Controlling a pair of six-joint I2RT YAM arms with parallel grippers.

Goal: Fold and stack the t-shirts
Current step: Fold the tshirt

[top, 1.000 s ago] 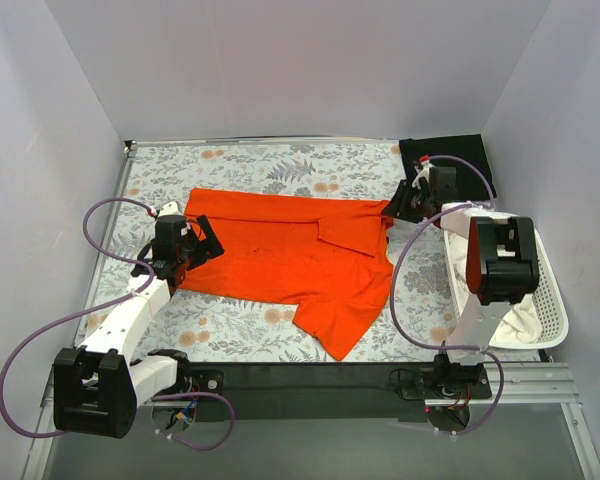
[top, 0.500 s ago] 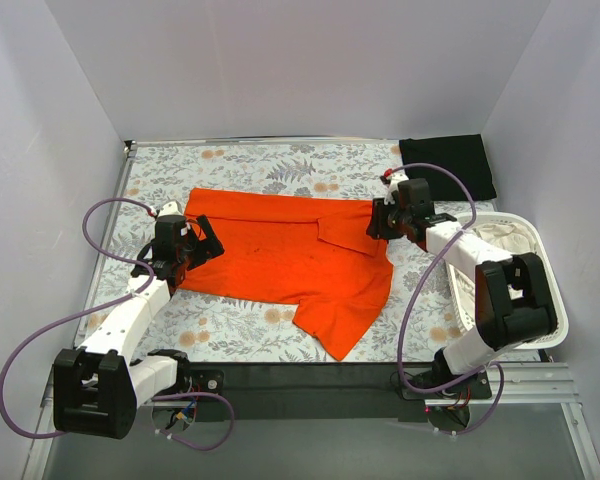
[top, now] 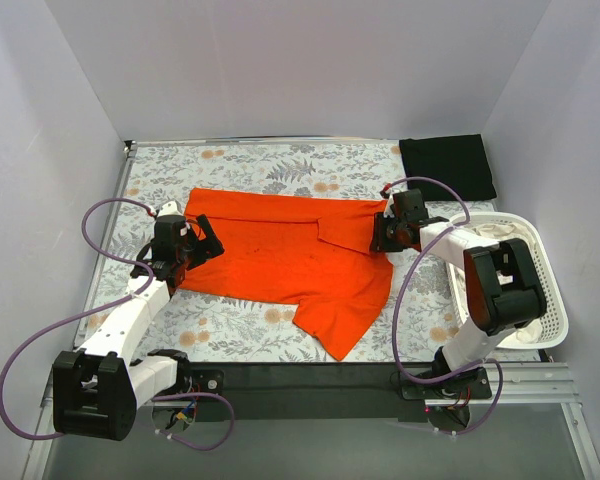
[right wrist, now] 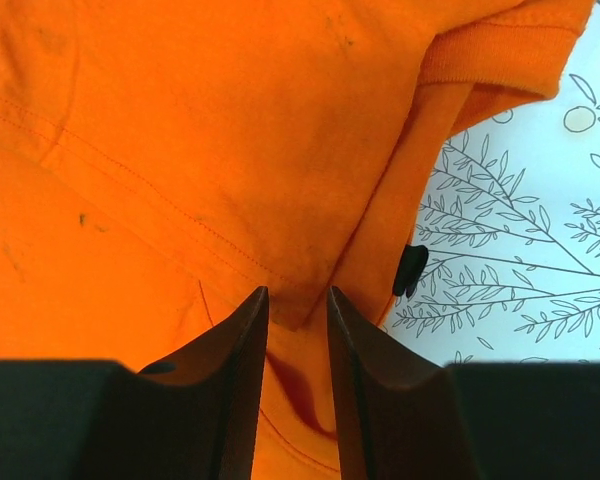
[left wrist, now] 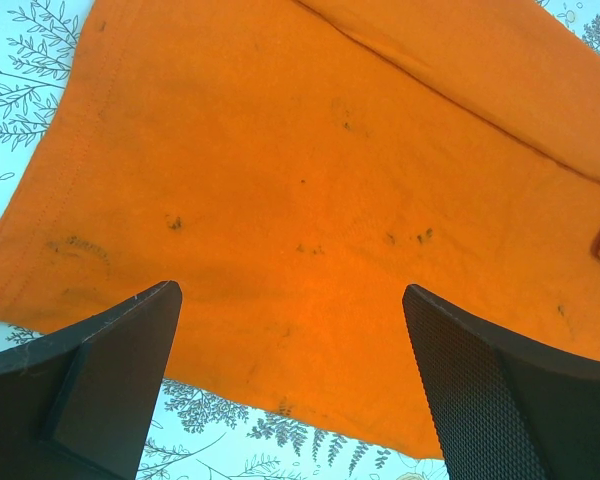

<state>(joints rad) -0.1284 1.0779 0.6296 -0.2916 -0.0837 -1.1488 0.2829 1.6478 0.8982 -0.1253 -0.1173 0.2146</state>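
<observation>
The orange t-shirt (top: 290, 255) lies spread on the floral table, partly folded, one sleeve pointing to the near edge. My left gripper (top: 202, 243) hovers open over its left hem; in the left wrist view (left wrist: 290, 385) the wide-apart fingers frame the orange t-shirt (left wrist: 330, 180) and touch nothing. My right gripper (top: 383, 232) is at the shirt's right edge, by the folded sleeve. In the right wrist view (right wrist: 298, 300) its jaws stand close together, not yet gripping the folded corner of the orange t-shirt (right wrist: 180, 150). The black t-shirt (top: 448, 165) lies folded at the far right corner.
A white slatted basket (top: 552, 300) holding pale cloth stands at the right edge of the table, beside the right arm. White walls close in the table on the left, back and right. A small black bit (right wrist: 410, 268) lies on the tablecloth by the shirt's edge.
My right gripper has come from beside the black t-shirt down and left to the orange t-shirt's right edge, then settled there. The left arm has not moved.
</observation>
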